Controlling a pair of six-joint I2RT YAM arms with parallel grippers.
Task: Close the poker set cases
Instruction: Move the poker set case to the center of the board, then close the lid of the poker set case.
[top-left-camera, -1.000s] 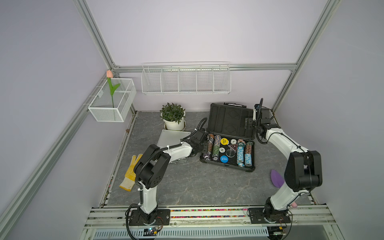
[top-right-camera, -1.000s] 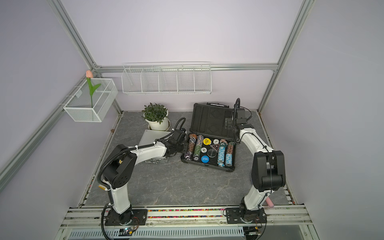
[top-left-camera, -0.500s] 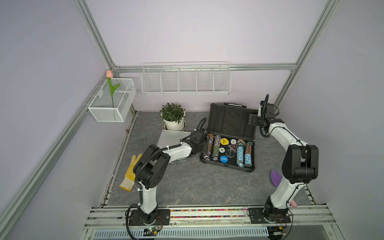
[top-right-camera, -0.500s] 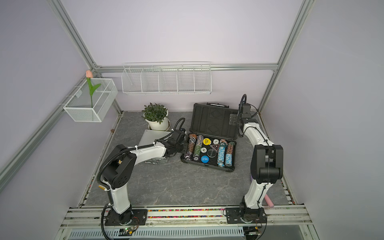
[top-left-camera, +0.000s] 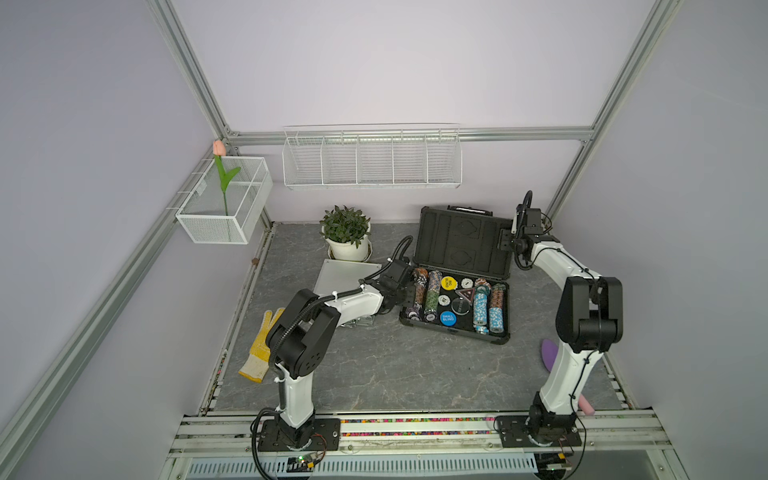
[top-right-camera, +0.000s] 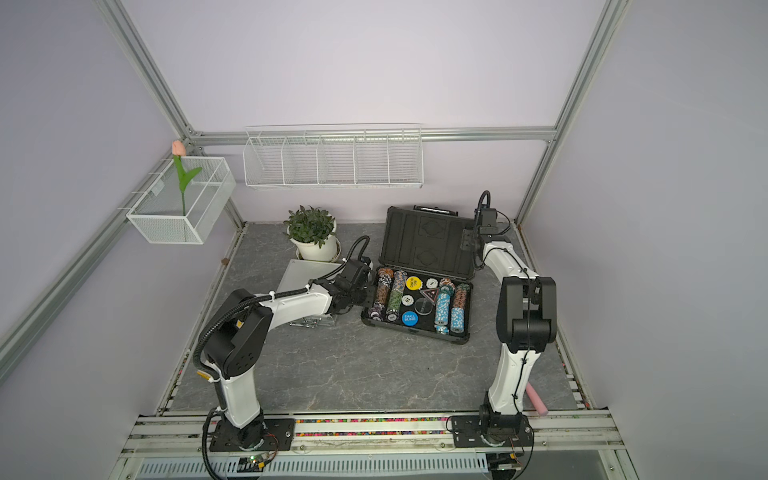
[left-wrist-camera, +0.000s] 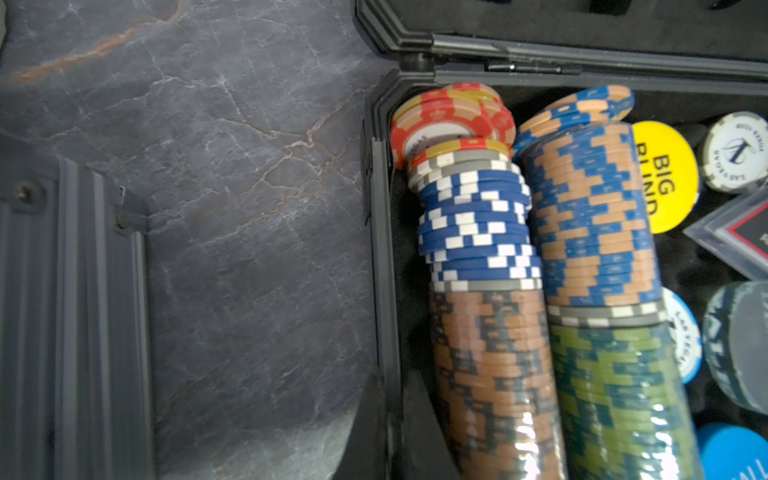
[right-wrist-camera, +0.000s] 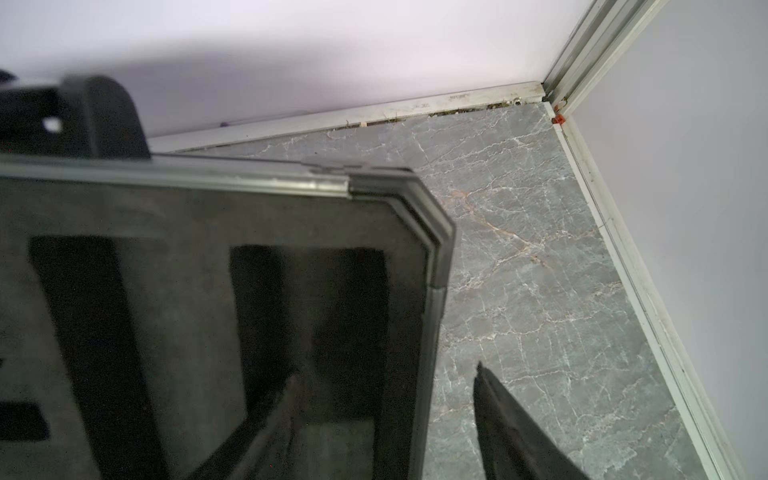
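The larger dark-grey poker set case stands open in both top views, its lid (top-left-camera: 461, 245) upright at the back. Its base (top-left-camera: 453, 333) holds rows of chips (left-wrist-camera: 478, 232). My left gripper (left-wrist-camera: 386, 399) is shut on the base's left wall, one finger outside and one inside, seen too in a top view (top-right-camera: 368, 297). My right gripper (right-wrist-camera: 386, 370) is open astride the lid's right edge (right-wrist-camera: 432, 332), with floor showing between the outer finger and the lid. The small ribbed silver case (top-left-camera: 345, 272) lies flat under my left arm, lid down.
A potted plant (top-left-camera: 347, 232) stands behind the silver case. A yellow glove (top-left-camera: 262, 349) lies at the left edge. A purple object (top-left-camera: 548, 353) and a pink one (top-left-camera: 586, 405) lie by the right arm's base. White wire baskets (top-left-camera: 370, 160) hang on the walls.
My right gripper has moved back and right to the lid's right edge, and its jaws have narrowed. The lid, the base and my left arm have not moved.
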